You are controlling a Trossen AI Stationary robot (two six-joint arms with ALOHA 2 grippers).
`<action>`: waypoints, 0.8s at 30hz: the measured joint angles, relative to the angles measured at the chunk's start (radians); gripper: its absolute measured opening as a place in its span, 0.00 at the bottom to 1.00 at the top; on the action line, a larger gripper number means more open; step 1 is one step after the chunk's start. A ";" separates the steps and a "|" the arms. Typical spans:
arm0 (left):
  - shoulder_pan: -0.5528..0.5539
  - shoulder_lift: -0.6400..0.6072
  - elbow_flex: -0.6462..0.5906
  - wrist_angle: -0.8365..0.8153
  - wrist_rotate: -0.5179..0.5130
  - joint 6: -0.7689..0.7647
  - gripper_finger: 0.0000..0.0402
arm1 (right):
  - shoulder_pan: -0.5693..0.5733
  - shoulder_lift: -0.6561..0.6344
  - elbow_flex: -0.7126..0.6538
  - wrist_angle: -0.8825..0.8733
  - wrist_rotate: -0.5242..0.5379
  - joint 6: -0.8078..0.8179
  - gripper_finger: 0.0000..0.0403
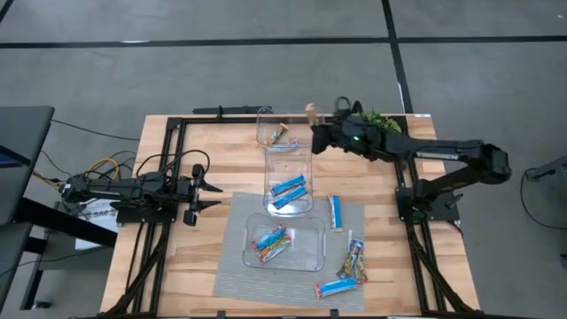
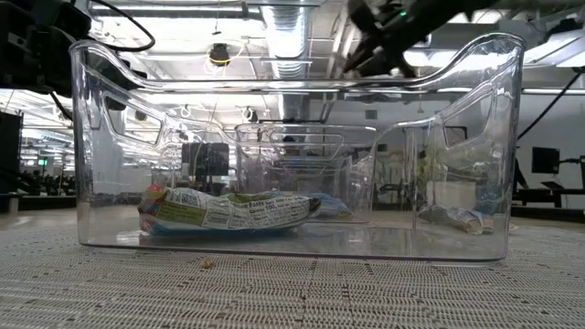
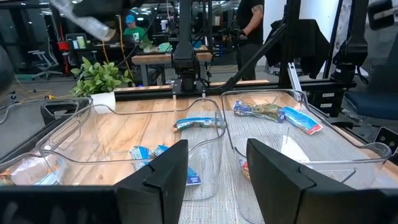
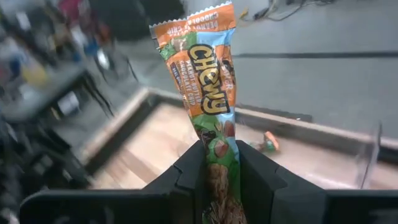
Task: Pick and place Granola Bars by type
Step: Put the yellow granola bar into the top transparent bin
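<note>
My right gripper [image 1: 316, 133] hovers by the far clear bin [image 1: 266, 115], shut on a granola bar with an orange-and-green wrapper [image 4: 208, 81]. That bin holds one multicoloured bar [image 1: 279, 135]. The middle bin has blue bars [image 1: 289, 190], and the near bin has multicoloured bars [image 1: 272, 241]. Four bars lie loose on the grey mat: a blue one [image 1: 336, 213], two multicoloured ones [image 1: 354, 259] and another blue one [image 1: 339, 286]. My left gripper [image 1: 211, 188] waits open at the table's left, clear of everything. My right gripper pinches the orange-and-green bar between its two fingers at one end of the wrapper [image 4: 219, 152]. The fingers lie along the bar. Most of its length [image 4: 205, 62] sticks out past the fingertips. The bar [image 1: 311, 111] is lifted clear of the table, beside the far bin.
A small green plant [image 1: 376, 120] stands at the far edge behind the right arm. The grey mat [image 1: 232, 275] covers the near middle of the wooden table. A black frame [image 1: 168, 142] runs around the table. The near bin's wall [image 2: 512, 137] fills the low view.
</note>
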 joint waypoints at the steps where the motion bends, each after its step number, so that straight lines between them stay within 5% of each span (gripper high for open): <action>1: 0.000 0.000 0.000 0.000 0.000 0.002 0.39 | -0.008 0.029 0.032 -0.020 -0.019 -0.044 0.17; 12: 0.000 0.000 0.000 0.000 0.001 -0.004 0.39 | -0.078 0.340 0.448 -0.350 -0.117 -0.536 0.17; 24: 0.000 0.000 0.000 0.000 0.001 0.001 0.39 | -0.127 0.653 0.769 -0.688 -0.114 -0.797 0.17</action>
